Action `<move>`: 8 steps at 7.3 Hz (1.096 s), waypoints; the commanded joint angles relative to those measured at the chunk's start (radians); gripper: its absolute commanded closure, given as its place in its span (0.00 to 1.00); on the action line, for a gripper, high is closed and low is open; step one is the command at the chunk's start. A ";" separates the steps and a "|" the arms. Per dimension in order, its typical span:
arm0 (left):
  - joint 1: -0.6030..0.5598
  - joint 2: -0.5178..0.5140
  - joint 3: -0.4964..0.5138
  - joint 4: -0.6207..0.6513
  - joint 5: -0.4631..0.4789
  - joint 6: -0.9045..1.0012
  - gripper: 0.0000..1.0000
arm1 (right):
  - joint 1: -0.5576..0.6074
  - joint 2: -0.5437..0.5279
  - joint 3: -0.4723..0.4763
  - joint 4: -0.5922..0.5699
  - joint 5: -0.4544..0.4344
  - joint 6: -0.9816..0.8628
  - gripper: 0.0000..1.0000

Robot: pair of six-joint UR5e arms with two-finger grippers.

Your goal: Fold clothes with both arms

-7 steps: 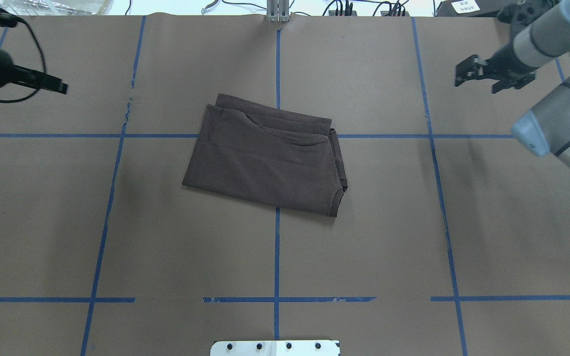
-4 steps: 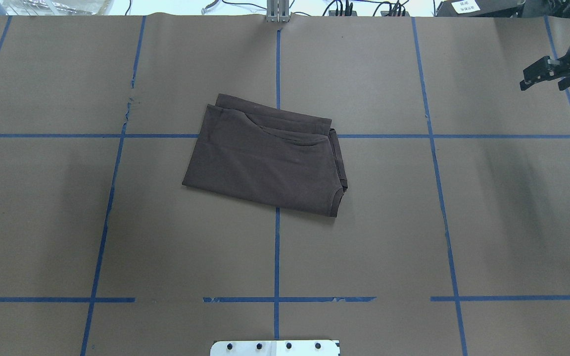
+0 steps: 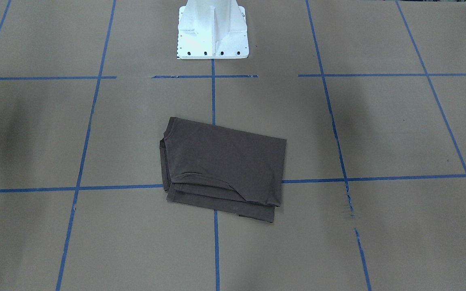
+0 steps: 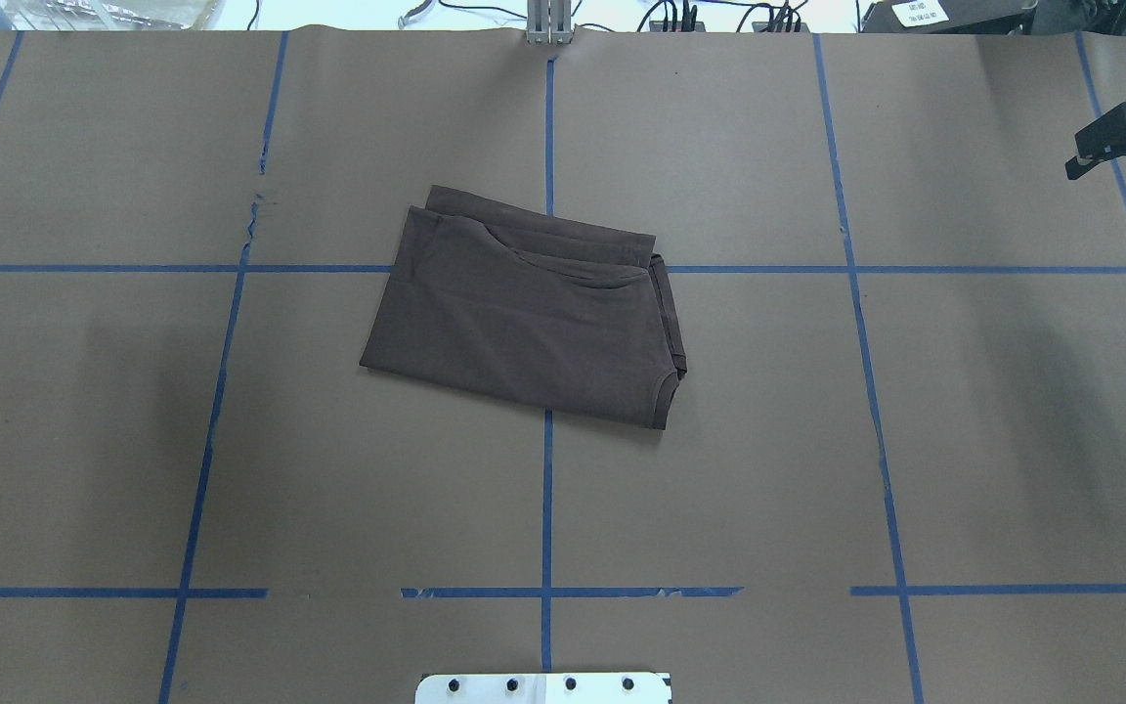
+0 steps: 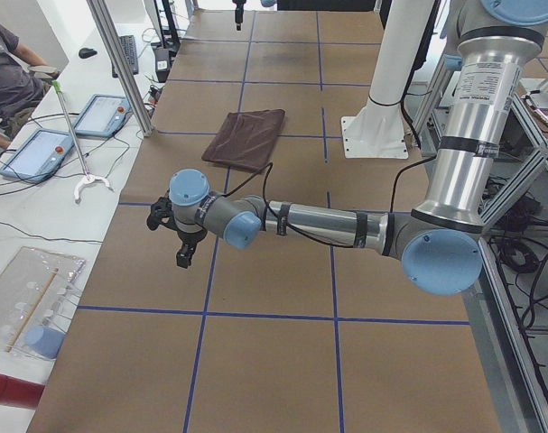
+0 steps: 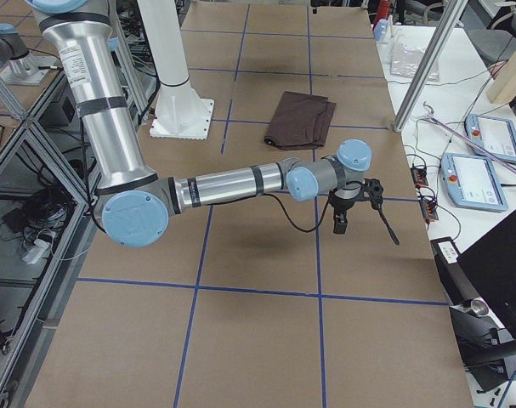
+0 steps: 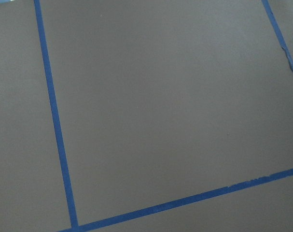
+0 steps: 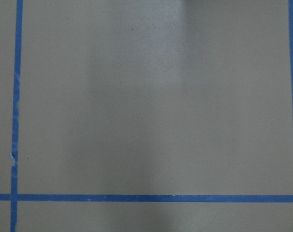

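Mid-table: folded dark brown-grey T-shirt [image 4: 524, 313], long axis crosswise; black right gripper [image 4: 1115, 166] far off, fingers spread; black left gripper [image 5: 172, 236] likewise far, also open.

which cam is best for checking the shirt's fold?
Overhead exterior: the T-shirt lies whole, central, layers visible. Front-facing shows it equally whole; both side views show it small, far; wrist views show only table.

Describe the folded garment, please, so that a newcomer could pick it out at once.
Look at the brown table gridded with blue tape. Where the central lines cross, ahead of the white base, lies a brown-grey T-shirt folded into a rectangle, the only cloth there.
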 commanded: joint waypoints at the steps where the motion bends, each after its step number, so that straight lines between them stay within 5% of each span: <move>1: -0.006 0.012 0.006 0.004 0.008 -0.009 0.00 | 0.001 -0.016 0.020 -0.005 0.003 -0.001 0.00; 4: -0.085 0.006 -0.021 0.052 0.089 0.125 0.00 | 0.032 -0.067 0.046 -0.008 0.012 -0.046 0.00; 6: -0.128 0.058 -0.224 0.345 0.089 0.235 0.00 | 0.090 -0.127 0.074 -0.027 0.073 -0.094 0.00; 8: -0.128 0.168 -0.253 0.315 0.086 0.244 0.00 | 0.101 -0.210 0.114 -0.027 0.072 -0.171 0.00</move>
